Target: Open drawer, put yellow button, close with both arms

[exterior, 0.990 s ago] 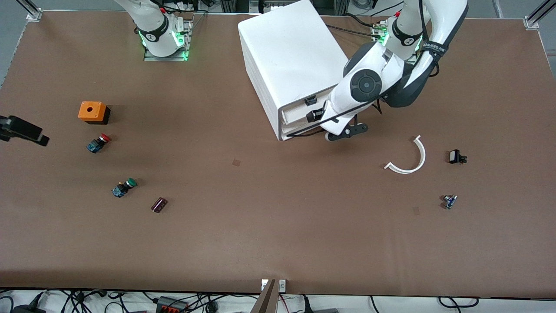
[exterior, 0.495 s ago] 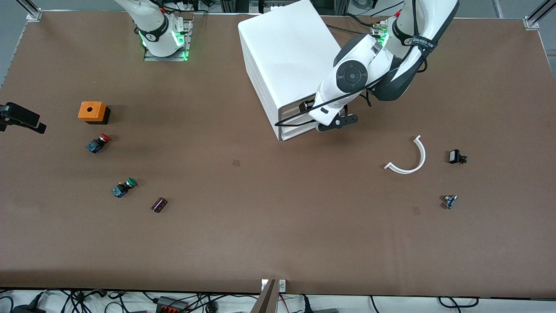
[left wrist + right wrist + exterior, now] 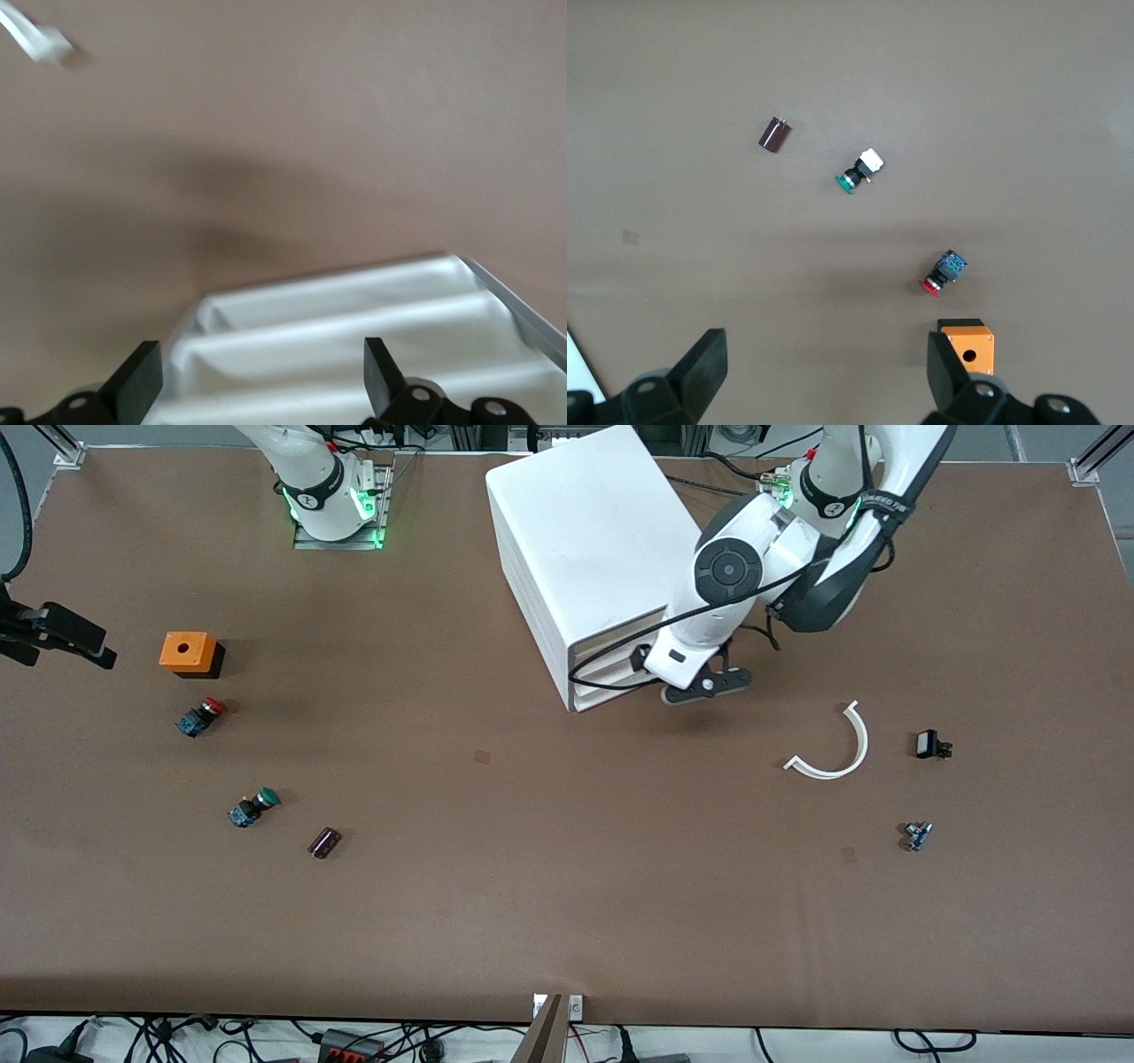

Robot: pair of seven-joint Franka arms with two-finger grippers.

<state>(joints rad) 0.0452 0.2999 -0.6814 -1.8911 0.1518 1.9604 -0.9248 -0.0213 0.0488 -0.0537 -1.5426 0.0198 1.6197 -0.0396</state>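
The white box cabinet (image 3: 585, 531) stands near the left arm's base, with its stacked drawer fronts (image 3: 609, 675) facing the front camera. The fronts look about flush, and I cannot tell the task's drawer from the others. My left gripper (image 3: 640, 661) is open and empty right at these fronts. In the left wrist view its fingers (image 3: 142, 376) straddle the white drawer fronts (image 3: 354, 323). My right gripper (image 3: 66, 638) is open and empty, up over the table at the right arm's end, near the orange box. The yellow button is out of view.
An orange box (image 3: 188, 653), a red-capped button (image 3: 200, 716), a green-capped button (image 3: 252, 807) and a dark cylinder (image 3: 324, 841) lie toward the right arm's end. A white curved strip (image 3: 837, 748), a small black part (image 3: 930, 745) and a small blue part (image 3: 917, 835) lie toward the left arm's end.
My left hand swung in against the cabinet front, then drew back a little. My right gripper moved away from the front camera, from level with the red button to level with the orange box.
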